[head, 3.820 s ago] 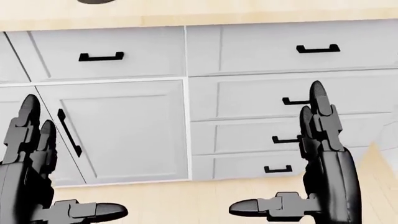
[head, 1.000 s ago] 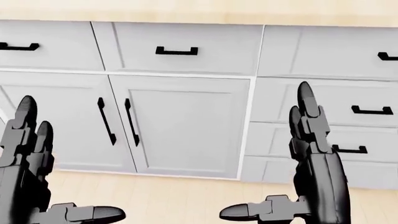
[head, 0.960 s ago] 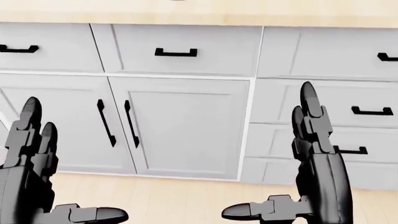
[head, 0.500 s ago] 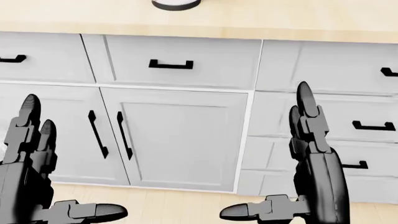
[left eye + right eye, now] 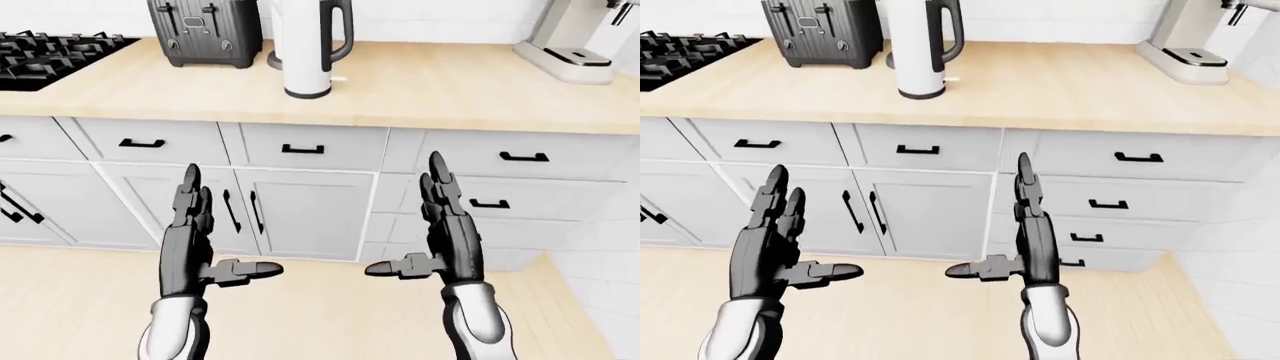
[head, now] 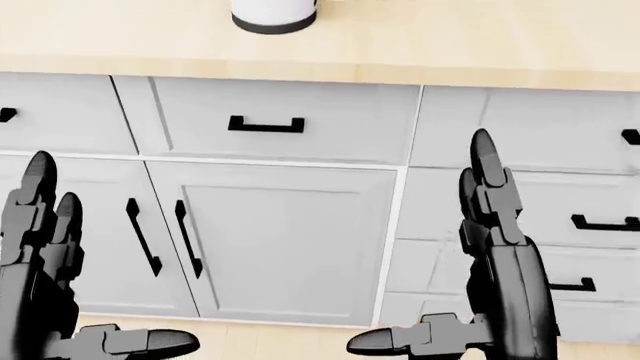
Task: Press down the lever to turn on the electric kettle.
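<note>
White kettle (image 5: 305, 46) on wooden counter (image 5: 450, 86)

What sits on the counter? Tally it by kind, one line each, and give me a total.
On the counter:
Electric kettle: 1
Toaster: 1
Coffee machine: 1
Gas hob: 1
Total: 4

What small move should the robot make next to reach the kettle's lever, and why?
Probably step closer to the counter and raise the right hand. The white electric kettle stands on the countertop beside the toaster, while both open hands, the left hand too, hang low by the cabinet doors, apart from its small lever.
</note>
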